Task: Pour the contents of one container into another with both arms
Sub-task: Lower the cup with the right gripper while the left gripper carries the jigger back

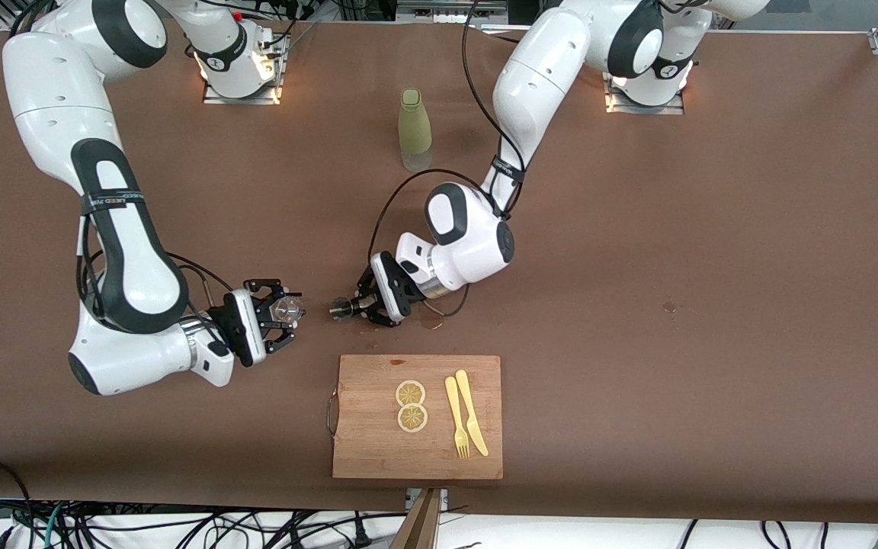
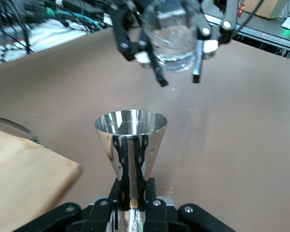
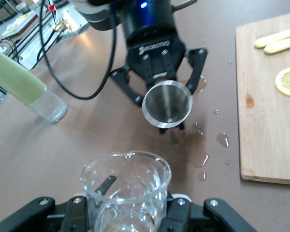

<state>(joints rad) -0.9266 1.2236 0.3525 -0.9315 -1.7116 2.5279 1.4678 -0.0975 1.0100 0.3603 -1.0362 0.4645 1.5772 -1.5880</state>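
My left gripper [image 1: 363, 306] is shut on the waist of the silver jigger [image 1: 342, 309], which it holds over the table just off the cutting board's farther edge. The jigger's open cup [image 2: 130, 126] points at the clear glass [image 2: 171, 41]. My right gripper [image 1: 280, 313] is shut on that glass [image 1: 287, 309], its mouth turned toward the jigger with a small gap between them. In the right wrist view the glass [image 3: 125, 186] fills the foreground, wet inside, and the jigger [image 3: 166, 104] faces it, its bowl looking bare.
A wooden cutting board [image 1: 363, 427] holds two lemon slices [image 1: 411, 405] and a yellow fork and knife [image 1: 463, 412]. The olive-green sleeved bottle [image 1: 414, 126] stands farther from the front camera. Spilled drops [image 3: 193, 150] wet the table under the jigger.
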